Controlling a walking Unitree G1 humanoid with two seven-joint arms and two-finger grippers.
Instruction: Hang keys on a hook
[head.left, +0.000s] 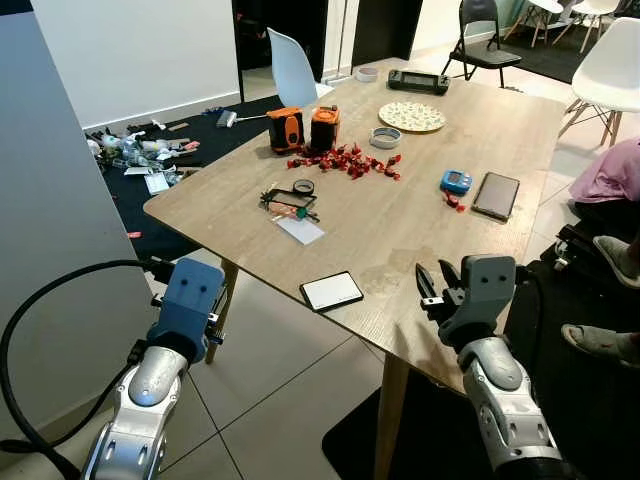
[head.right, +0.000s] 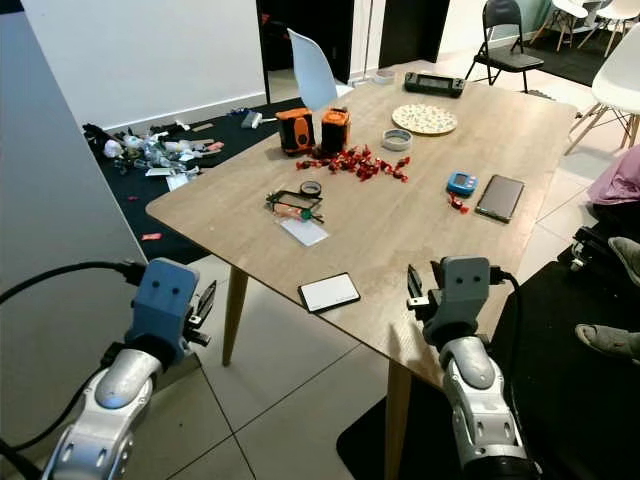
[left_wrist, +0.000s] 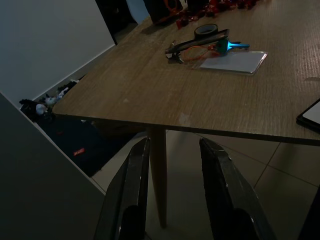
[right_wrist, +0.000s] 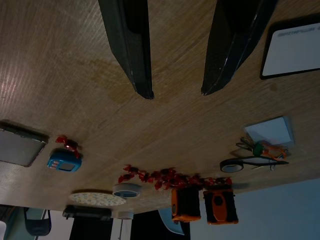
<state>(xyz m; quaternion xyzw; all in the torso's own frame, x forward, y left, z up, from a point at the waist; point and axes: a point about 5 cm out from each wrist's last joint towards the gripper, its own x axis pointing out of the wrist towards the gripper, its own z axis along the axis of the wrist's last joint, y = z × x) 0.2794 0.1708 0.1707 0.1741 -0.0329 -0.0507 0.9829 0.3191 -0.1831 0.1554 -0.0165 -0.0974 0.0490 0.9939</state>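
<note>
The keys (head.left: 291, 201) lie in a bunch on the wooden table (head.left: 400, 235), with an orange strap, a teal tag and a black tape ring, partly over a white card (head.left: 300, 230). My left gripper (head.right: 203, 303) hangs open below and short of the table's near-left corner; the keys (left_wrist: 202, 46) are well beyond its fingertips. Over the table's near edge my right gripper (head.left: 432, 290) is open and holds nothing. The keys (right_wrist: 261, 150) show far off past its fingers (right_wrist: 129, 47).
A white-screened phone (head.left: 331, 290) lies near the front edge. Further back are red candies (head.left: 345, 162), two orange boxes (head.left: 304, 128), a plate (head.left: 412, 116), a blue gadget (head.left: 456, 181) and a dark tablet (head.left: 496, 195). A grey panel (head.left: 40, 230) stands left; a person (head.left: 605, 175) sits right.
</note>
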